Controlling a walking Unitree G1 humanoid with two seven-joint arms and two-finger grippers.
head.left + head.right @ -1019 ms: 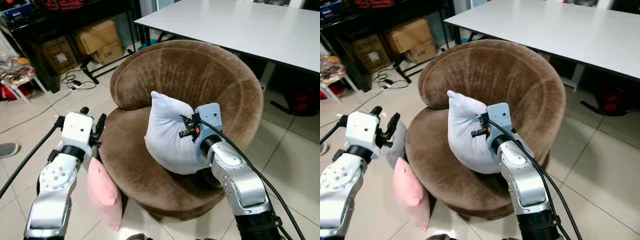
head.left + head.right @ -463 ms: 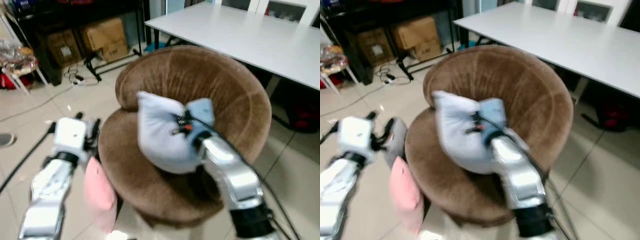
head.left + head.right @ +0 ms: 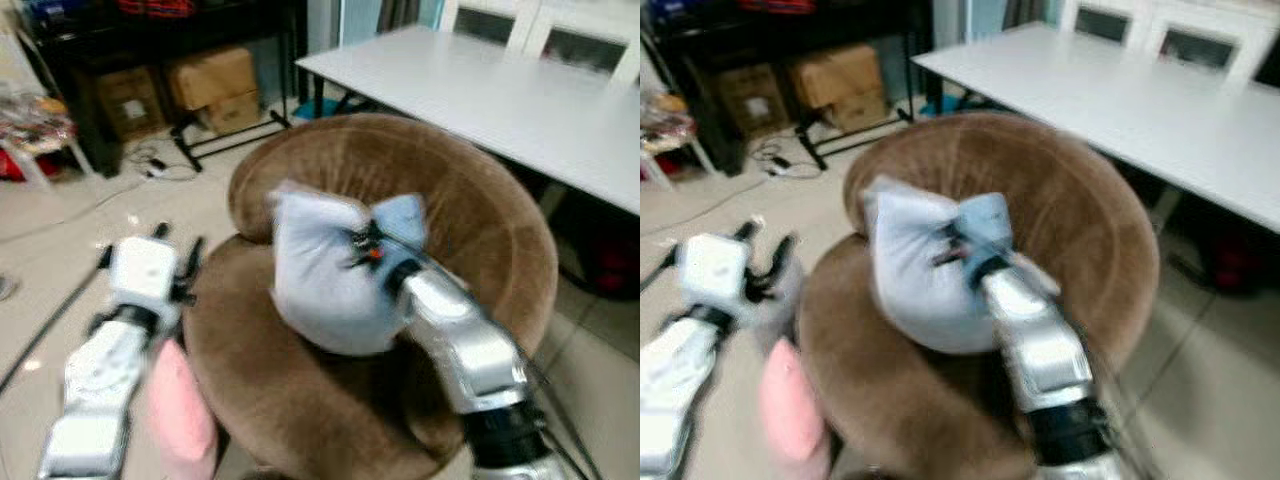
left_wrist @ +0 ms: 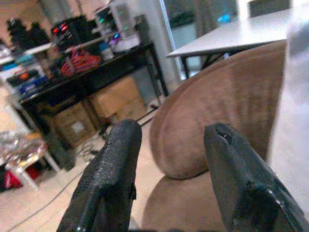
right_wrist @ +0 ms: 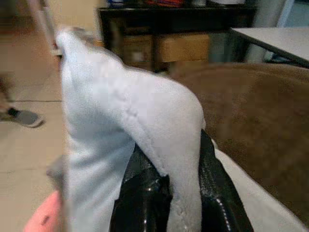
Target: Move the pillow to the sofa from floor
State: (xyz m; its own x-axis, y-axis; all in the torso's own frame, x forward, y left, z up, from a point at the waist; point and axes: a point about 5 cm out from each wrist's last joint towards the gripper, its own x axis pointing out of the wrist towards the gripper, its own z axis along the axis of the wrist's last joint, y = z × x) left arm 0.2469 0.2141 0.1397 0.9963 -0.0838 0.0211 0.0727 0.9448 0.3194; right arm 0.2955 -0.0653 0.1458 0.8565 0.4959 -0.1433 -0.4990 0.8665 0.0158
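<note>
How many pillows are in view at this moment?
2. A light blue-grey fabric pillow is pinched in the right gripper over the round brown sofa; a pink pillow is beside the sofa's base.

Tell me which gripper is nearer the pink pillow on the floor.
Left. The left gripper hovers open just above the pink pillow, beside the brown sofa. The right gripper is farther off over the seat, shut on the light blue pillow.

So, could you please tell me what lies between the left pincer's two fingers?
Nothing is held: in the left wrist view the left pincer stands open, with the brown sofa beyond the gap.
</note>
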